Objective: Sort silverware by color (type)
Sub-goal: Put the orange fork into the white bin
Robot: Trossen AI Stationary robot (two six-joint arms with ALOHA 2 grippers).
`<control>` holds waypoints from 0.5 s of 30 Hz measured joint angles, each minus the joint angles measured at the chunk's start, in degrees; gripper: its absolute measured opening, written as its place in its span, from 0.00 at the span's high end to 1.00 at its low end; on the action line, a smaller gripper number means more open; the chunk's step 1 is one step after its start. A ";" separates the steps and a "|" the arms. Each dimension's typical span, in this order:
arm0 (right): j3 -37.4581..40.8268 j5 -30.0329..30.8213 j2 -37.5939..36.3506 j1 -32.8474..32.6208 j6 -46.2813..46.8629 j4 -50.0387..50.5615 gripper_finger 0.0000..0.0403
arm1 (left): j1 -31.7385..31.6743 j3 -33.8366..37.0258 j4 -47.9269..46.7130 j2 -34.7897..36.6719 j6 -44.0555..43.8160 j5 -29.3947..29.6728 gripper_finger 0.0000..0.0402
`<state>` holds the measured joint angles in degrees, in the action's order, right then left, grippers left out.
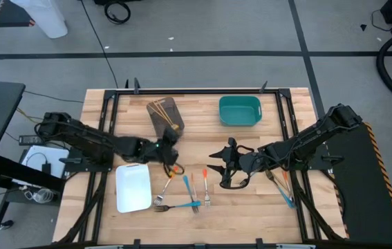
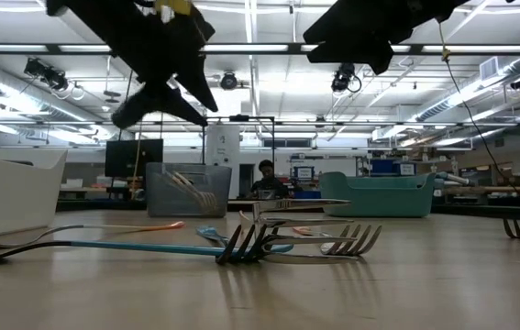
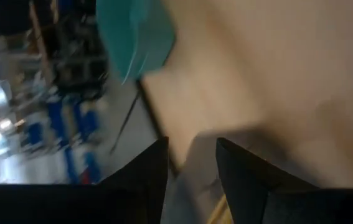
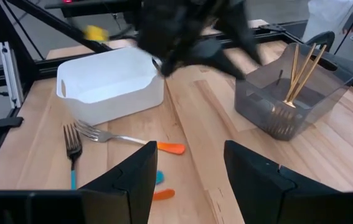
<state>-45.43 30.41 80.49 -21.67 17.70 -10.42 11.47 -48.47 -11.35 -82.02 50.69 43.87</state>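
Several forks lie on the wooden table between the arms: one with an orange handle [image 4: 126,140], a dark one with a blue handle [image 4: 71,146], and others with blue [image 1: 190,192] and orange [image 1: 204,181] handles. More forks [image 1: 283,188] lie beneath the right arm. Gold forks [image 4: 297,74] stand in the grey tray [image 1: 166,117]. My left gripper [image 1: 173,151] is open and hovers by the grey tray's near end, above the table [image 2: 163,101]; nothing shows between its fingers [image 3: 192,162]. My right gripper [image 1: 213,162] is open and empty above the table's middle, facing the forks [image 4: 192,174].
A white tray [image 1: 133,187] stands at the near left, with forks beside its right side. A teal tray [image 1: 240,111] stands at the far right of centre. A dark frame runs around the table's edges. A person shows far behind the table [image 2: 264,174].
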 joint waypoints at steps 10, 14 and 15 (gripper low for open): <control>0.00 0.84 0.00 0.02 0.36 -0.01 0.51 | 4.56 0.00 -1.71 -0.02 -30.84 -19.19 0.65; 0.00 1.53 0.00 0.04 0.45 -0.01 0.51 | 4.49 0.00 -1.85 -0.04 -45.65 -26.54 0.65; 0.00 1.52 0.00 0.02 0.43 -0.01 0.51 | 4.50 0.00 -1.92 -0.04 -48.88 -27.48 0.65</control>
<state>-45.43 31.93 80.49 -21.65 18.13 -10.44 15.97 -48.47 -13.27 -82.06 1.81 16.39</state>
